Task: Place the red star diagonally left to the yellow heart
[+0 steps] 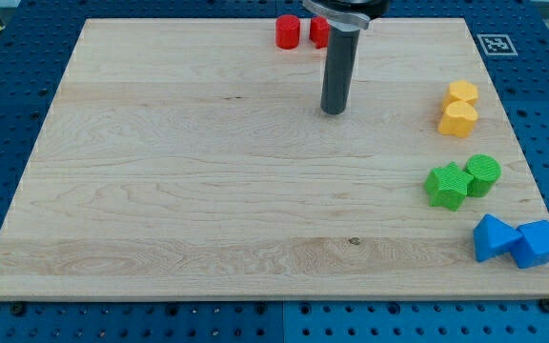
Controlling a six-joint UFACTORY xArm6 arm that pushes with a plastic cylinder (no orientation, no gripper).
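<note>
Currently my tip (334, 111), a bare rod tool that grips nothing, rests on the wooden bench (208, 191) just below the half-hidden red block (318, 32), well apart from the yellow blocks (459, 109).

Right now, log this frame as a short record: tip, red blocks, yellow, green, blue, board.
tip: my tip on the board, below and right of the reds, touching no block
red: one block at the view's top; a second partly hidden by the rod
yellow: two blocks touching, right edge
green: star beside cylinder
blue: two blocks, bottom right
board: wooden board
</note>
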